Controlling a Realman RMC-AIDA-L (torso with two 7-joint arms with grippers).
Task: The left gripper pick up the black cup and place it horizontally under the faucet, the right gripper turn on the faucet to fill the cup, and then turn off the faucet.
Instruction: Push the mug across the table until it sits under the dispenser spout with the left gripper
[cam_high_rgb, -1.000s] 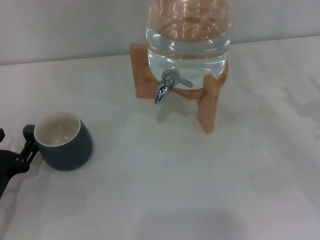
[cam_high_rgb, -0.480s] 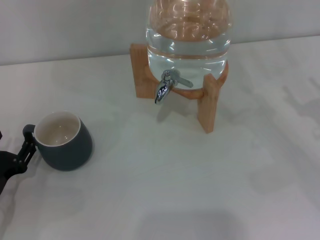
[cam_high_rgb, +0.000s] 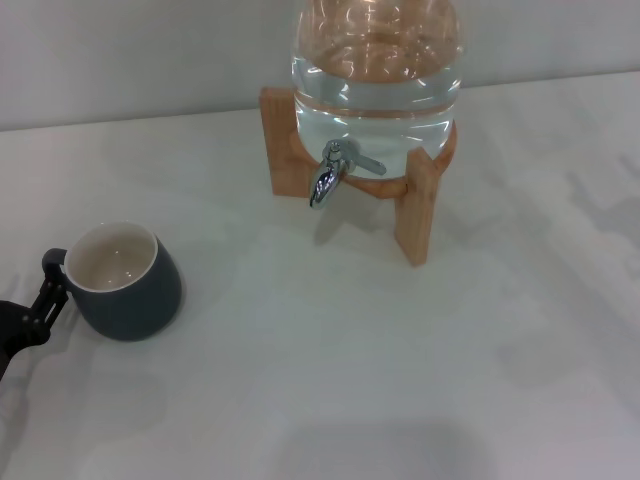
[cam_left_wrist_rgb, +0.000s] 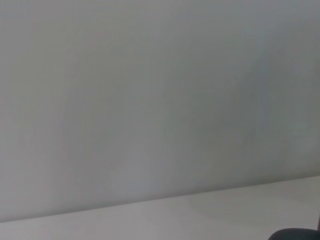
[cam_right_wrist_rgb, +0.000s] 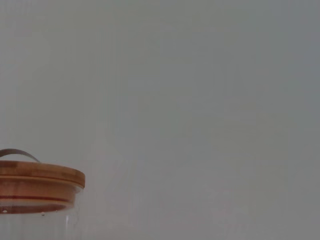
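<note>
Far left of the head view: the black two-fingered left gripper (cam_high_rgb: 45, 298) reaches the small loop handle of the squat, rounded charcoal cup with cream interior (cam_high_rgb: 122, 281); whether it is clenched on the handle cannot be told. The cup stands upright on the matte white table (cam_high_rgb: 330, 380). Well to its right, the shiny chrome faucet (cam_high_rgb: 333, 172) projects from the clear water jar (cam_high_rgb: 377, 75) on its wooden stand (cam_high_rgb: 415, 205).
</note>
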